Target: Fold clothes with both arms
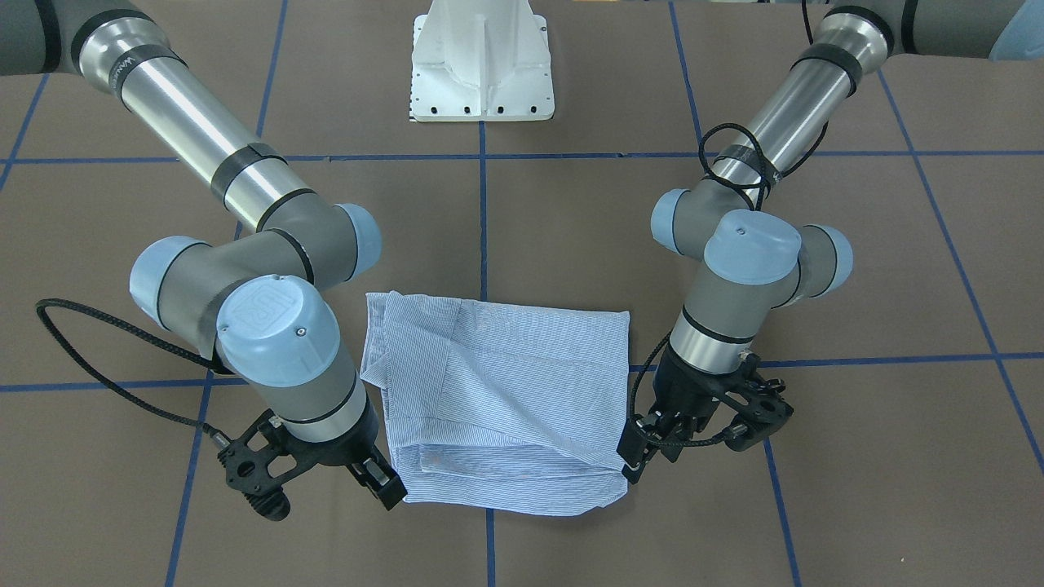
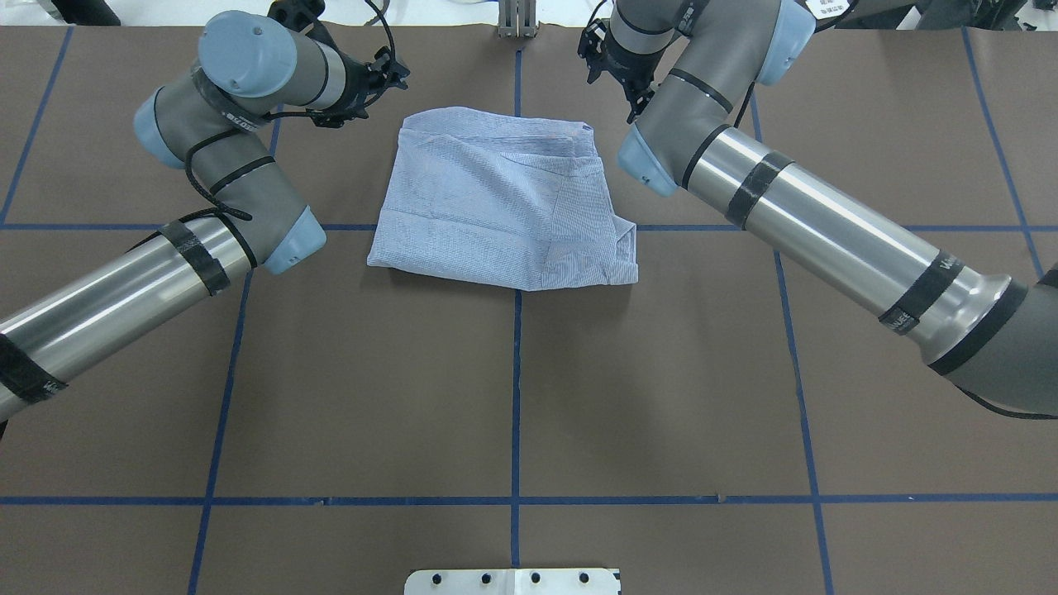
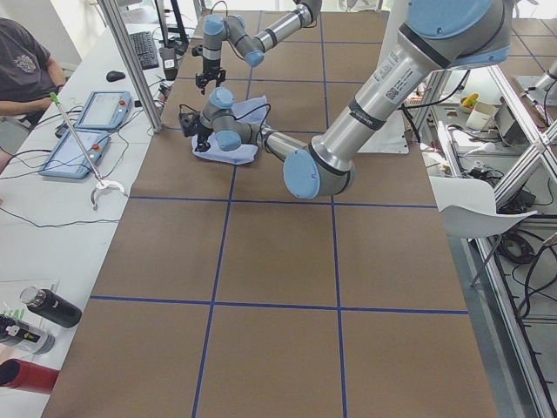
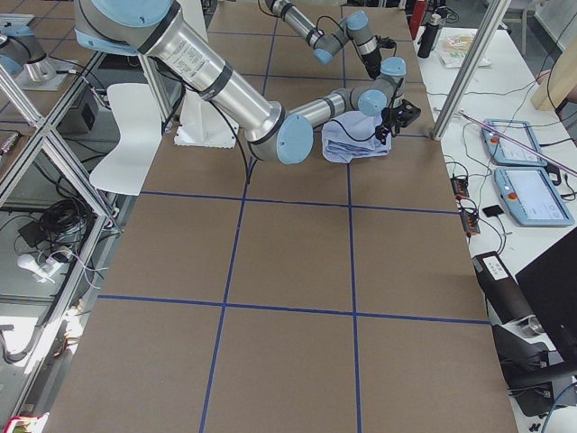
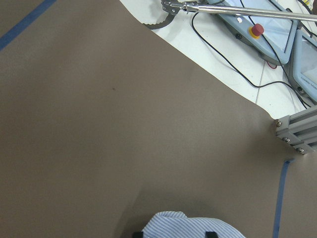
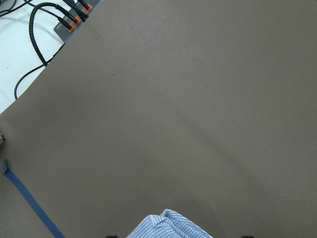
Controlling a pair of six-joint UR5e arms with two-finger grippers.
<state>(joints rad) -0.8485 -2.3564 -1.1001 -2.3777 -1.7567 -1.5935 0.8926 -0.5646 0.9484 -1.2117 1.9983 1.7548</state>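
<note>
The light blue-and-white striped shirt lies folded into a rough rectangle on the brown table, also seen in the overhead view. My left gripper is low at one far corner of the shirt, and my right gripper is at the other far corner. In the left wrist view the shirt's edge sits between the fingertips, which stand apart. In the right wrist view the shirt's edge sits between widely spread jaws. Both grippers look open, and the shirt rests flat.
The white pedestal base stands at the robot's side of the table. Blue tape lines grid the brown surface. Just past the table's far edge are an aluminium post, control tablets, cables and a seated person.
</note>
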